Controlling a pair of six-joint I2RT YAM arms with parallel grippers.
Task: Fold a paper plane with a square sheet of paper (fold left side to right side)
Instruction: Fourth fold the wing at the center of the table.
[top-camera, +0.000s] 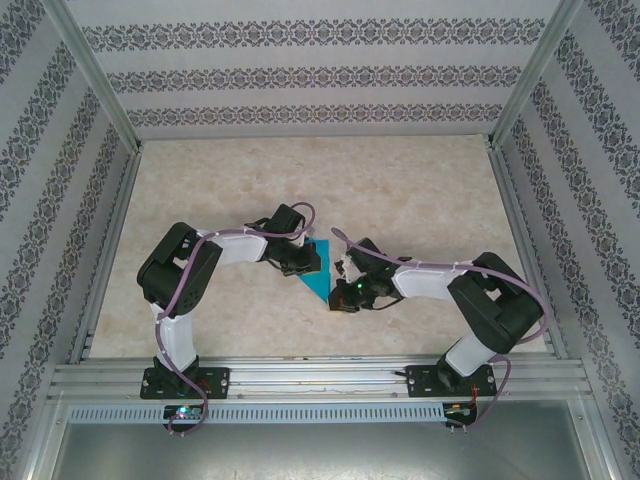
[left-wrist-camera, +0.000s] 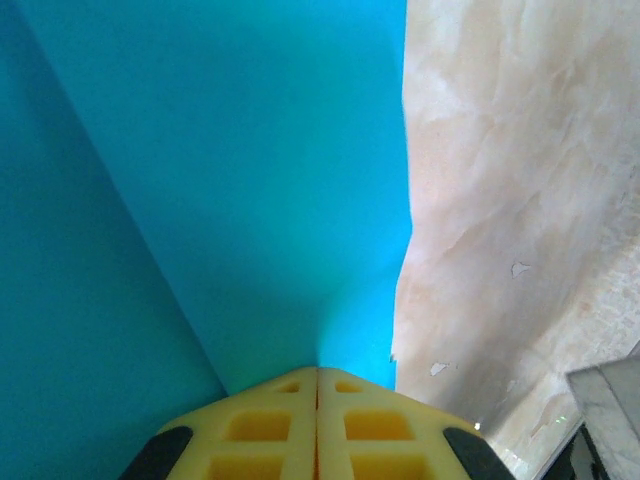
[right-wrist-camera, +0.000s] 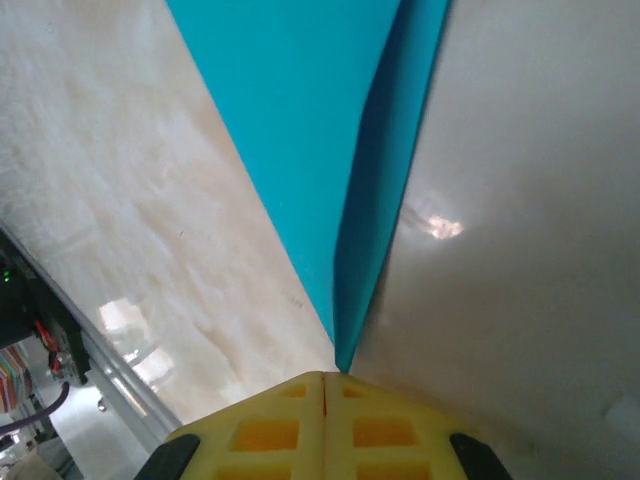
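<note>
The square sheet of paper (top-camera: 318, 274) is teal and folded into a narrow triangle pointing toward the near edge, mid-table between the two arms. My left gripper (top-camera: 304, 262) sits at its upper left edge. In the left wrist view the yellow fingers are pressed together, and my left gripper (left-wrist-camera: 318, 369) is shut on the paper (left-wrist-camera: 250, 180), which rises into the seam. My right gripper (top-camera: 346, 289) is at the lower tip. In the right wrist view my right gripper (right-wrist-camera: 324, 375) is shut, and the pointed end of the paper (right-wrist-camera: 300, 120) touches its fingertips, with a darker flap standing up.
Marble-patterned tabletop (top-camera: 400, 190) surrounds the paper. An aluminium rail (top-camera: 320, 378) runs along the near edge under both arm bases, and frame posts and patterned walls enclose the other sides. The rail corner (left-wrist-camera: 605, 405) is well away from the left gripper.
</note>
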